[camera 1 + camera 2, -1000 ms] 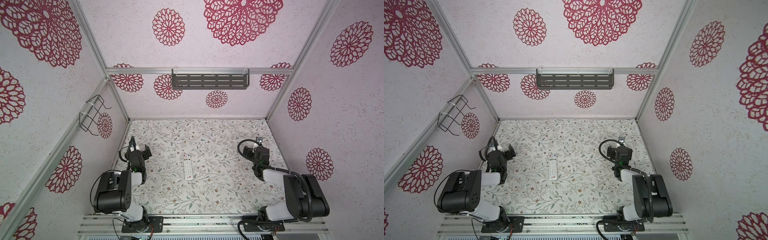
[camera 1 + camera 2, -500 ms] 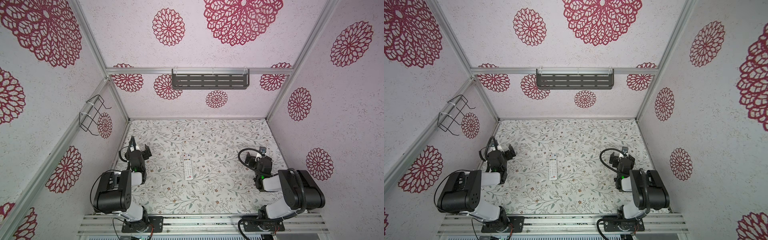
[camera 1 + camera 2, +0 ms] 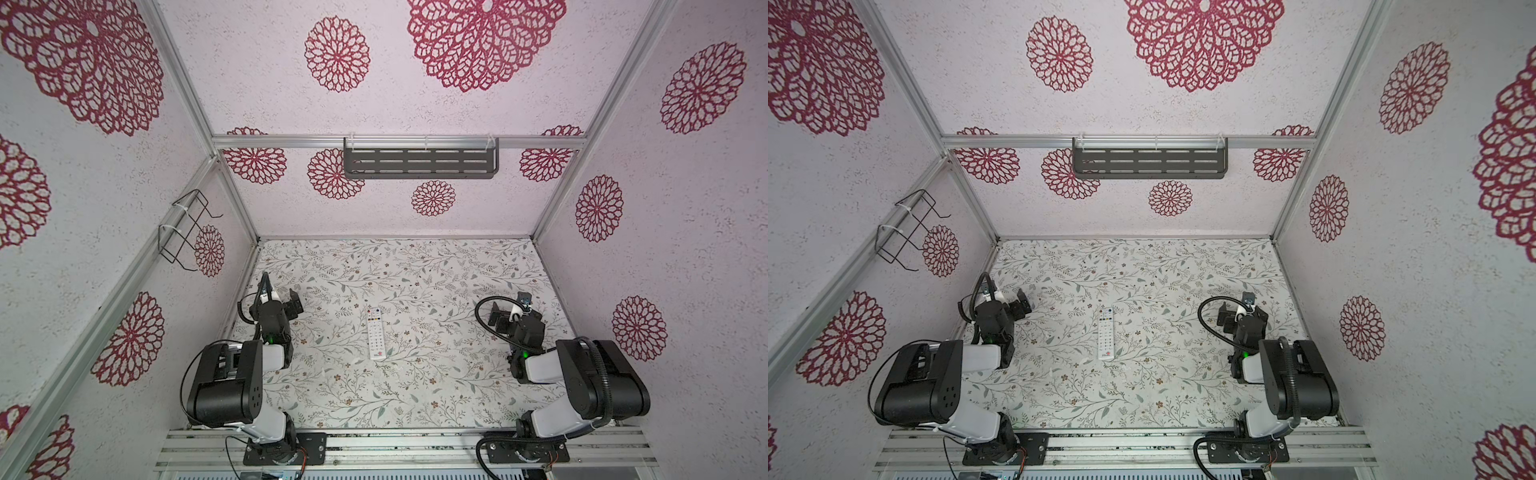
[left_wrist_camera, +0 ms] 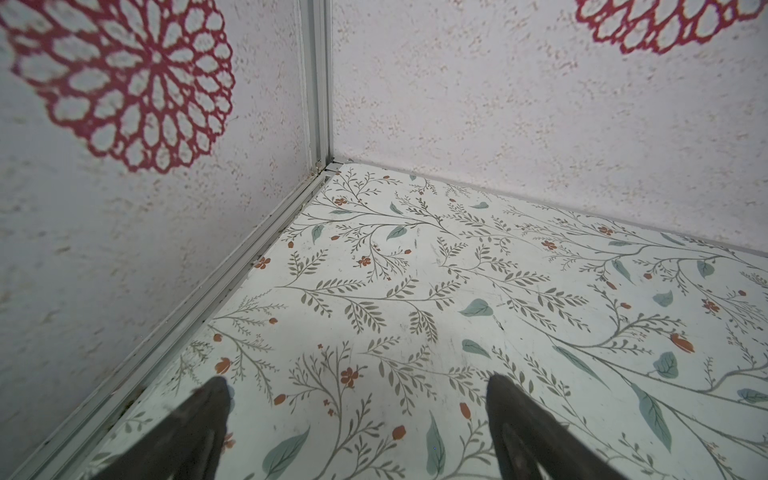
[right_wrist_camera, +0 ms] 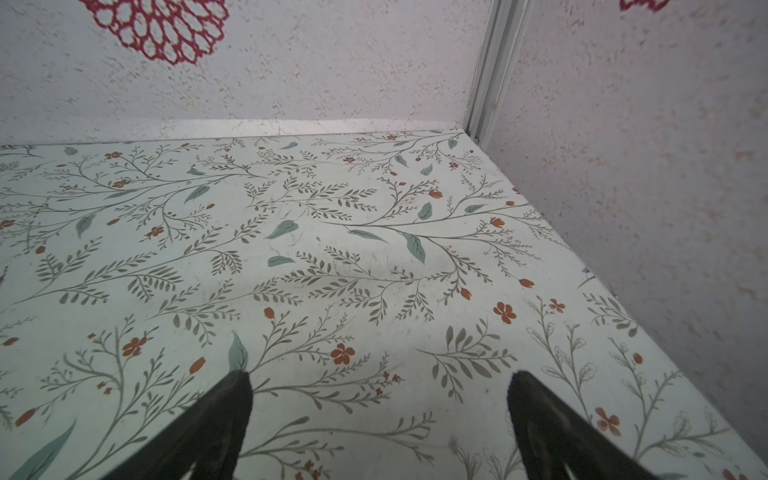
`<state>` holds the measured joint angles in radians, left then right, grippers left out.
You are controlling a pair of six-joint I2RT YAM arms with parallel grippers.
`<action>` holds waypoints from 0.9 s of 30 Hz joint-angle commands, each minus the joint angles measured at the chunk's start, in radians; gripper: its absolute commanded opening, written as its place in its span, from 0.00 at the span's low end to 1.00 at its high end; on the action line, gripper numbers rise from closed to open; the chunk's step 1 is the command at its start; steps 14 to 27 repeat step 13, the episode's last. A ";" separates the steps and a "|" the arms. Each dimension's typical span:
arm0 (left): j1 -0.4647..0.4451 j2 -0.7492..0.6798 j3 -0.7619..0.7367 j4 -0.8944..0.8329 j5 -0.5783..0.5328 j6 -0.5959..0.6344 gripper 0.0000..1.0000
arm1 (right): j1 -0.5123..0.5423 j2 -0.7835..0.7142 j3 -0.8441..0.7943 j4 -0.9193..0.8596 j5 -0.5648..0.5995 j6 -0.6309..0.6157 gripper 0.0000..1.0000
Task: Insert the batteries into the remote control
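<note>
Our left gripper [image 4: 357, 384] and right gripper [image 5: 378, 382] hang empty, jaws wide apart, on either side of the remote control [image 3: 375, 332], which lies buttons-up in the middle of the table [image 3: 415, 395], probably so both can reach it. We see no batteries.

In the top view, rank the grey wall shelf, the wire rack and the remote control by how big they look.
1. Grey wall shelf
2. Wire rack
3. Remote control, clearly smallest
Shelf and rack hang nearer the camera, so true sizes may differ.
</note>
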<state>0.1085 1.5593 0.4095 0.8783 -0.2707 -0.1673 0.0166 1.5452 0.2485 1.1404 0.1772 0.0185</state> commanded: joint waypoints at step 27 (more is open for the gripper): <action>0.006 -0.002 0.003 0.027 0.008 0.023 0.97 | 0.003 -0.011 0.015 0.042 -0.018 -0.008 0.99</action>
